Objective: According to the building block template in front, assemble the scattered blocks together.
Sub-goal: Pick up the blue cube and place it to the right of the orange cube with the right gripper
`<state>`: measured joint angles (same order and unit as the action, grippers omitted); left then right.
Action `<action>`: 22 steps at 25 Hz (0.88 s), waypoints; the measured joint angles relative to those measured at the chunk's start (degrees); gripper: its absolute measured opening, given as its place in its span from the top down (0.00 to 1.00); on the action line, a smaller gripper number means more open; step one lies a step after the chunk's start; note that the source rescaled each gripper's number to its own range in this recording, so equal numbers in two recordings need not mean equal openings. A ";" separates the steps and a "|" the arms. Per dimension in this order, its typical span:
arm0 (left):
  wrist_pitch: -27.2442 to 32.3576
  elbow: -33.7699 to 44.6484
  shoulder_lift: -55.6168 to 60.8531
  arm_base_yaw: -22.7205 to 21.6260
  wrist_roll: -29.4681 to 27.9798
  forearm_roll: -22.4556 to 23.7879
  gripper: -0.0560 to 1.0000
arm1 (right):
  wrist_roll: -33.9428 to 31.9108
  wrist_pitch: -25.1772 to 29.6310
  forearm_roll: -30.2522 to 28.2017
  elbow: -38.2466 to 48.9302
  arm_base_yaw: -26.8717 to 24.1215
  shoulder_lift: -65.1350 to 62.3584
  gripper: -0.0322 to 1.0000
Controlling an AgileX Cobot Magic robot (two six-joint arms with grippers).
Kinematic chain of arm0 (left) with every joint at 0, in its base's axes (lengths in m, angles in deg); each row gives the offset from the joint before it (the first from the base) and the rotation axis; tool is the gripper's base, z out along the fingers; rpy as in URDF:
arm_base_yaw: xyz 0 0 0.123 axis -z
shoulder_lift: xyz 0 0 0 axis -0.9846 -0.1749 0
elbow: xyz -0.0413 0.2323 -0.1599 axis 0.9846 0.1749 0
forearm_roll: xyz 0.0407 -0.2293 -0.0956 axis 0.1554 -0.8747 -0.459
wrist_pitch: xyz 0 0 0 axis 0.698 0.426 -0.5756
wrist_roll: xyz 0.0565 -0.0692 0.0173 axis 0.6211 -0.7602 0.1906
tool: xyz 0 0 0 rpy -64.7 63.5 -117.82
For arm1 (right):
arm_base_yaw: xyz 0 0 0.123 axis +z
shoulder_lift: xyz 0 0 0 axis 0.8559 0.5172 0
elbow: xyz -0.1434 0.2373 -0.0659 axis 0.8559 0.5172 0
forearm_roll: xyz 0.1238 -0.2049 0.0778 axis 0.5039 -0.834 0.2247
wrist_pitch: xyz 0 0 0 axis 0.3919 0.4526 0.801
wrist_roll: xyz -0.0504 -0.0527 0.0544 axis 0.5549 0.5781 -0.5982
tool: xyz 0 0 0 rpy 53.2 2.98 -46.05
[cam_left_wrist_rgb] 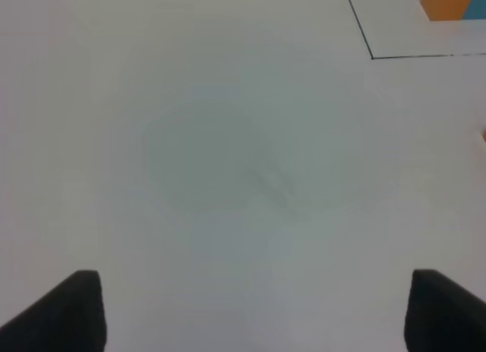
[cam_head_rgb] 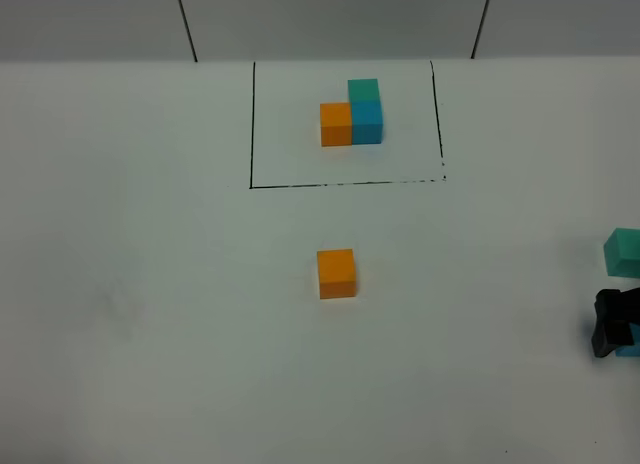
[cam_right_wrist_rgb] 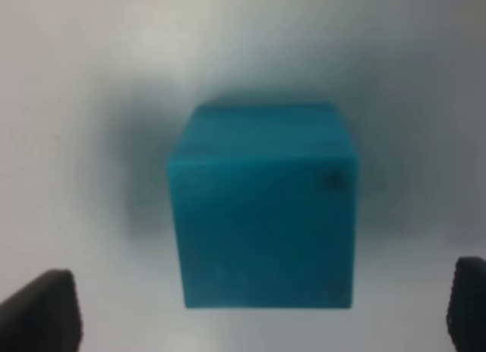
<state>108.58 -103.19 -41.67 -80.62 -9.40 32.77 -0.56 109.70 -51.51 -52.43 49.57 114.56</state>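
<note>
The right fingers (cam_right_wrist_rgb: 42,310) stand wide apart and grip nothing. The blue cube (cam_right_wrist_rgb: 262,208) sits on the worktop (cam_head_rgb: 150,284) in the gap ahead of them, clear of both tips. In the high view these fingers are a dark shape at the right edge of the frame, below the middle, with a sliver of the blue cube showing beside them. The teal cube (cam_head_rgb: 624,251) lies just above them, cut by the same edge.

The left fingers (cam_left_wrist_rgb: 64,310) are also spread wide and hold nothing, with only bare worktop between them.

The orange cube (cam_head_rgb: 337,273) rests alone near the centre of the frame, well apart from the other two loose cubes. The building block template (cam_head_rgb: 352,114) stands at upper centre inside its black rectangle (cam_head_rgb: 251,124): orange joined to blue, teal behind the blue.
</note>
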 joint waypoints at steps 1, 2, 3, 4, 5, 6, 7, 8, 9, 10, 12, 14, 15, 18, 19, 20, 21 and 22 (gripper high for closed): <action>0.00 0.00 0.00 0.00 0.00 0.00 0.15 | 0.00 -0.13 0.20 0.00 0.00 0.43 0.06; 0.00 0.00 0.00 0.00 0.00 0.00 0.15 | 0.07 -0.39 0.54 0.00 0.00 0.77 0.07; 0.00 0.00 0.00 0.00 0.00 0.00 0.15 | 0.21 -0.61 0.88 0.00 0.00 1.06 0.08; 0.00 0.00 0.00 0.00 0.00 0.00 0.15 | 0.34 -0.68 1.29 0.00 0.00 1.25 0.10; 0.00 0.00 0.00 0.00 0.00 0.00 0.15 | 0.39 -0.80 1.54 0.00 0.00 1.52 0.12; 0.00 0.00 0.00 0.00 0.00 0.00 0.15 | 0.39 -0.93 1.71 0.00 0.00 1.83 0.16; 0.00 0.00 0.00 0.00 0.00 0.00 0.15 | 0.45 -0.99 1.76 -0.02 0.00 2.11 0.19; 0.00 0.00 0.00 0.00 0.00 0.00 0.15 | 0.45 -1.05 1.88 -0.02 0.00 2.41 0.25; 0.00 0.00 0.00 0.00 0.00 0.00 0.15 | 0.45 -1.12 1.87 -0.02 0.00 2.85 0.33; 0.00 0.00 0.00 0.00 0.00 0.00 0.15 | 0.45 -1.19 1.94 -0.02 0.00 2.98 0.43; 0.00 0.00 0.00 0.00 0.00 0.00 0.15 | 0.45 -1.24 2.12 -0.02 0.06 3.09 0.75; 0.00 0.00 0.00 0.00 0.00 0.00 0.15 | 0.40 -1.24 2.12 -0.02 0.46 2.92 0.96; 0.00 0.00 0.00 0.00 0.00 0.00 0.15 | 0.40 -1.24 2.12 -0.02 0.99 2.77 0.96; -0.05 0.00 0.00 0.00 -0.07 -0.04 0.15 | 1.10 -1.11 1.67 -0.02 3.61 0.81 0.96; -0.05 0.00 0.00 0.00 -0.07 -0.04 0.15 | 1.72 -0.65 1.31 -0.14 4.88 -0.37 0.96; -0.05 0.00 0.00 0.00 -0.07 -0.04 0.15 | 2.65 0.29 0.57 -0.54 6.41 -1.62 0.96; -0.05 0.00 0.00 0.00 -0.07 -0.04 0.15 | 4.15 1.77 -0.18 -1.23 7.86 -2.86 0.96; -0.05 0.00 0.00 0.00 -0.07 -0.04 0.15 | 6.33 3.18 -0.84 -2.15 9.83 -3.86 0.96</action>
<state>108.53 -103.19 -41.67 -80.62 -9.47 32.72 5.76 112.88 -52.35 -54.58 59.40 110.70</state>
